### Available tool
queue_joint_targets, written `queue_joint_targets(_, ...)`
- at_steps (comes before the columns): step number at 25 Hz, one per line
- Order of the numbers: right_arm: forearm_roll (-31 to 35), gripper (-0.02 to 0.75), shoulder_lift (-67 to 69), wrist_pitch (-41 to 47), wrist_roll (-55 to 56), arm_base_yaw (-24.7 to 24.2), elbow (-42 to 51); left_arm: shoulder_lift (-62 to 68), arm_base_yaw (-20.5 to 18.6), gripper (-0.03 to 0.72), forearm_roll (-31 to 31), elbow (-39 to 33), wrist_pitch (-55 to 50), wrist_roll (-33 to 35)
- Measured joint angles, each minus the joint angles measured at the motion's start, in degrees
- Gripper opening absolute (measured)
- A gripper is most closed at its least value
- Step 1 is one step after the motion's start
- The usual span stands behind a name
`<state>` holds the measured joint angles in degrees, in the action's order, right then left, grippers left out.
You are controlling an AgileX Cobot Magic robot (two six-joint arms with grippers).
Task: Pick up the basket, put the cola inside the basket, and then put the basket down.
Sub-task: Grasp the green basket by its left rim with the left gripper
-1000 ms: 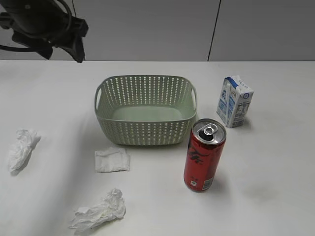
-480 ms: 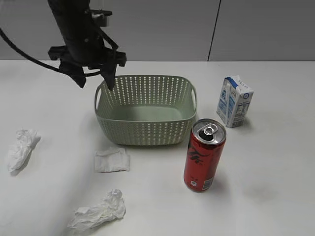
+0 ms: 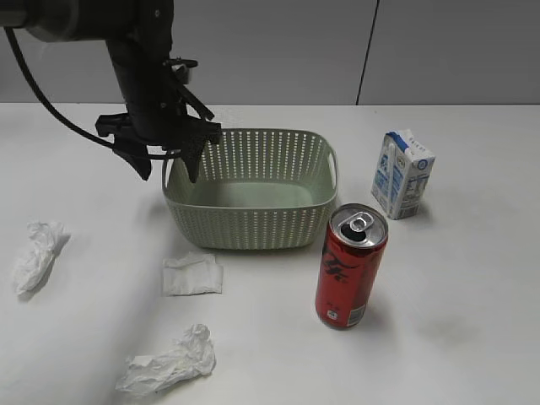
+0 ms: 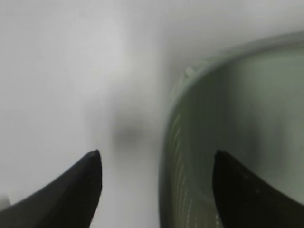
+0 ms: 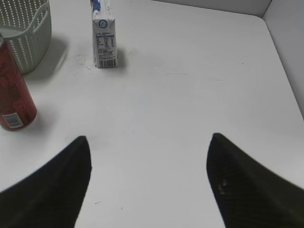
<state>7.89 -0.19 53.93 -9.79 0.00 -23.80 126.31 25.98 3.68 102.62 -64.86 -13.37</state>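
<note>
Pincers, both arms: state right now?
Left pincer: open, straddling the basket left wall, nothing held.
Right pincer: open, empty, over bare table.

The left gripper point(image 3: 167, 167) has descended, its spread fingers point(image 3: 193, 162) now straddling the basket's point(image 3: 250, 215) left wall.

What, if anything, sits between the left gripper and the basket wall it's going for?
Nothing visible. The left gripper is open and straddles the left wall of the basket: one finger outside over the table, the other inside. The basket looks empty.
</note>
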Motion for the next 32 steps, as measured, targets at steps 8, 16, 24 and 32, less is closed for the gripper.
queue_joint_targets(8,0.00,0.573,0.00,0.00,0.00,0.00,0.00,1.69,0.00,0.553,0.32,0.00,0.64,-1.89)
queue_joint_targets(16,0.00,0.573,0.00,0.00,0.00,0.00,0.00,2.33,0.00,0.447,1.19,0.00,0.38,-2.22)
queue_joint_targets(24,0.00,0.573,0.00,0.00,0.00,0.00,0.00,2.33,0.00,0.125,1.24,0.00,0.38,-2.28)
queue_joint_targets(32,0.00,0.573,0.00,0.00,0.05,0.00,0.00,2.33,0.00,-0.001,2.25,0.25,0.67,-3.18)
